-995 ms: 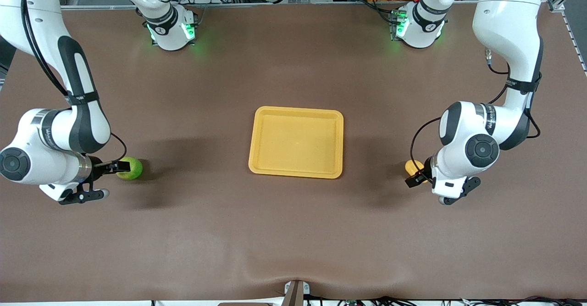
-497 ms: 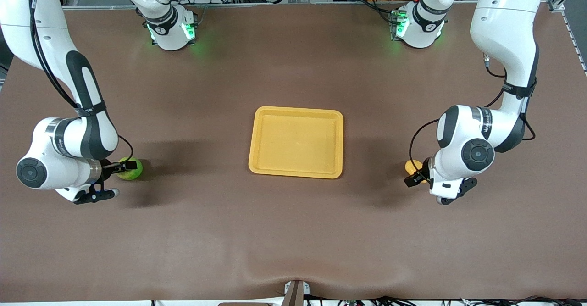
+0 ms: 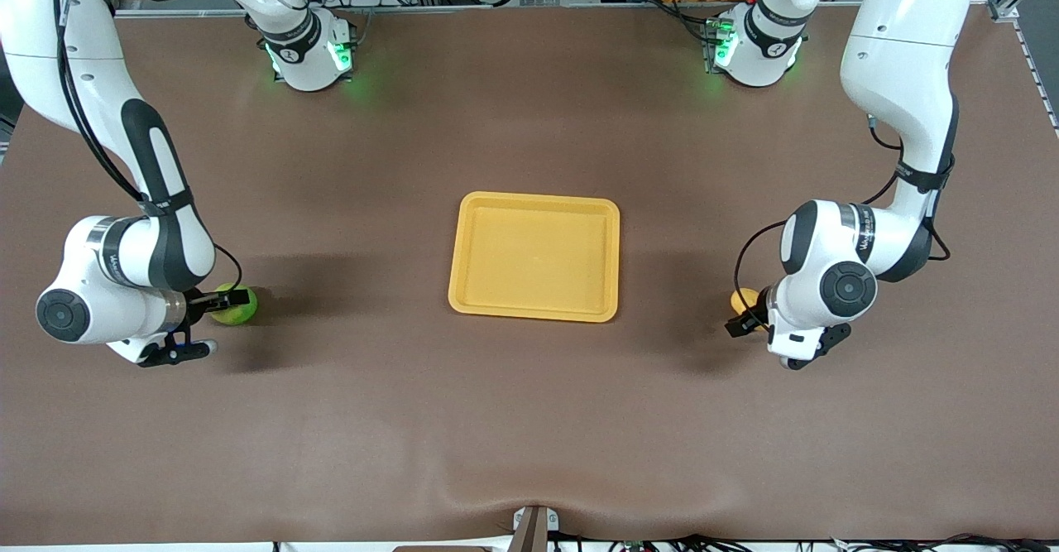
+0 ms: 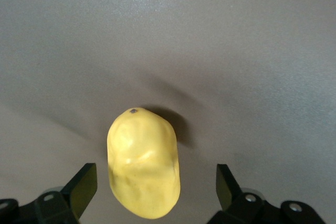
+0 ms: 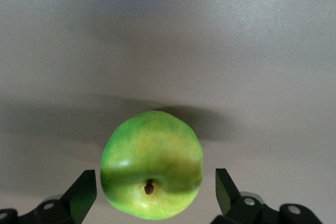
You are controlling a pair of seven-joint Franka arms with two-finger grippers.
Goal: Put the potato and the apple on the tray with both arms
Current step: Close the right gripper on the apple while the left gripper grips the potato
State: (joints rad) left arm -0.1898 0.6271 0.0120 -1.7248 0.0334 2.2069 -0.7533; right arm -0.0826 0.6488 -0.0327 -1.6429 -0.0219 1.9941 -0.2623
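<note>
Both arms have come lower and a touch inward since a second ago, and I now have each gripper straddling its fruit. My right gripper is down at the apple, at the right arm's end of the table, fingers spread wide with clear gaps either side in the right wrist view: apple sits dead centre between them, stem dimple facing the camera, nothing touching yet. My left gripper is at the potato, at the left arm's end, also spread open. In the left wrist view the potato lies off centre, closer to one finger than to the other (I'd nudge sideways before squeezing). Its long axis runs away from the wrist, so the fingers would close across the narrow width, which is what I want. Both fruits rest on the table, well apart from the tray, which sits in the middle between them and holds nothing. Each arm has the fruit at its own end, so no crossing needed. My read: closing on both comes next, then lift and carry inward.
</note>
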